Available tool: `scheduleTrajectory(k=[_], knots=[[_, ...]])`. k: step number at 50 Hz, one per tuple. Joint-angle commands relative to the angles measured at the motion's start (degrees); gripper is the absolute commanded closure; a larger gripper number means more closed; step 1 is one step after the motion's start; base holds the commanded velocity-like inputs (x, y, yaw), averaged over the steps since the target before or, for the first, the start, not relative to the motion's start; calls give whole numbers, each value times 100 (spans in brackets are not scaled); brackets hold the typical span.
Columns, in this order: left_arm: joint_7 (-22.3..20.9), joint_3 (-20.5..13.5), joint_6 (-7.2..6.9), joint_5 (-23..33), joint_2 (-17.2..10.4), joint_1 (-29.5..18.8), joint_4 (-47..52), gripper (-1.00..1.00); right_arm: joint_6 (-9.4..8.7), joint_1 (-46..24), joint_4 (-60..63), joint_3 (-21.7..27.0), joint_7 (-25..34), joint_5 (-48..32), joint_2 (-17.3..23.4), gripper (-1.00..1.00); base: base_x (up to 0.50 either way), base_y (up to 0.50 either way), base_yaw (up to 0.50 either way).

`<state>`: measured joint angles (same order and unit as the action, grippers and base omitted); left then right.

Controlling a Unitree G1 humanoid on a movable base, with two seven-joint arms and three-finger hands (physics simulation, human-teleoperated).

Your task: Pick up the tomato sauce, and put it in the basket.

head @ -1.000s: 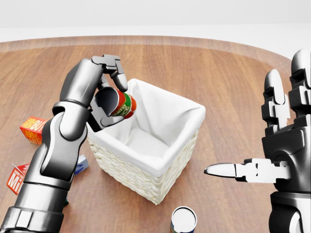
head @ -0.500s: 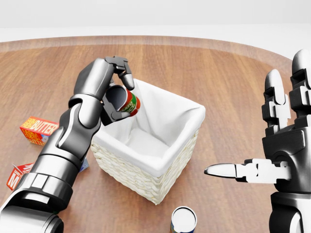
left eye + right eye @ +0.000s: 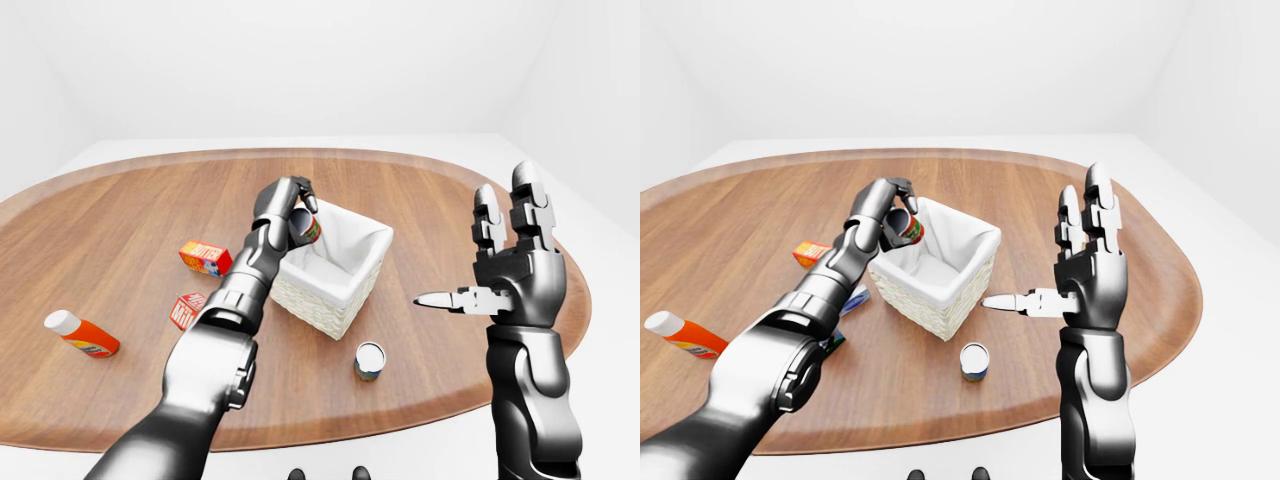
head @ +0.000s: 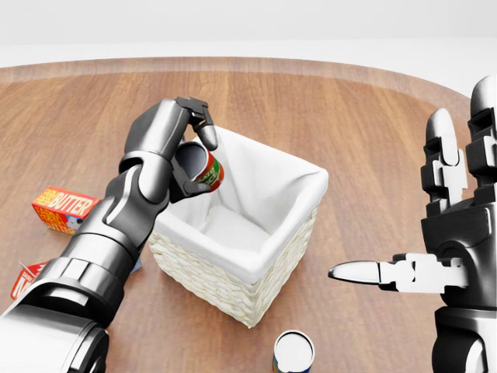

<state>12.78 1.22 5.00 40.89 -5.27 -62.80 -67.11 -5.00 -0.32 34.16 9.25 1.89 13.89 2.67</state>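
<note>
My left hand (image 4: 186, 151) is shut on the tomato sauce can (image 4: 206, 169), a red and green tin held on its side over the upper left corner of the basket (image 4: 256, 264). The basket is white wicker with a white cloth lining and sits mid-table. In the left-eye view the can (image 3: 307, 228) hangs just above the basket's rim (image 3: 330, 275). My right hand (image 4: 443, 233) stands upright at the right edge of the head view, fingers spread and open, holding nothing, apart from the basket.
A second tin (image 4: 293, 353) stands below the basket. An orange butter box (image 4: 64, 208) and a red carton (image 3: 187, 310) lie left of the basket. An orange bottle with a white cap (image 3: 82, 335) lies at the far left. The round wooden table (image 3: 120, 220) ends near the bottom.
My left hand has carried the can slightly right and a little down, over the basket's upper left corner, and the forearm has reached further in. The right hand has barely moved.
</note>
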Motion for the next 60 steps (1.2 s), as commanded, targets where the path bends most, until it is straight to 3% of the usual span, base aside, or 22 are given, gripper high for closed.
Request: scheduleTrajectory(k=[1,40,41,42,43,44,60], knots=[[187,30,0,-278,34,-129,-218,100,0,1,28,-4,-9,9,-2,-100,0,0,0],[320,29,0,-42,92,-184,-520,100,0,-2,-36,-28,-3,3,-10,-100,0,0,0],[329,32,0,-36,92,-184,-521,62,0,-3,-45,-29,-3,0,-9,-100,0,0,0],[325,32,0,-34,90,-189,-518,44,0,-3,-48,-29,-2,0,-9,-100,0,0,0],[323,32,0,-31,86,-190,-516,-48,0,-10,-53,-26,-2,5,-9,-100,0,0,0],[333,33,0,-23,81,-201,-526,-100,0,-3,-29,-31,-4,8,-8,-100,0,0,0],[353,40,0,20,93,-212,-503,-100,0,-11,24,-5,-11,32,1,-100,0,0,0]])
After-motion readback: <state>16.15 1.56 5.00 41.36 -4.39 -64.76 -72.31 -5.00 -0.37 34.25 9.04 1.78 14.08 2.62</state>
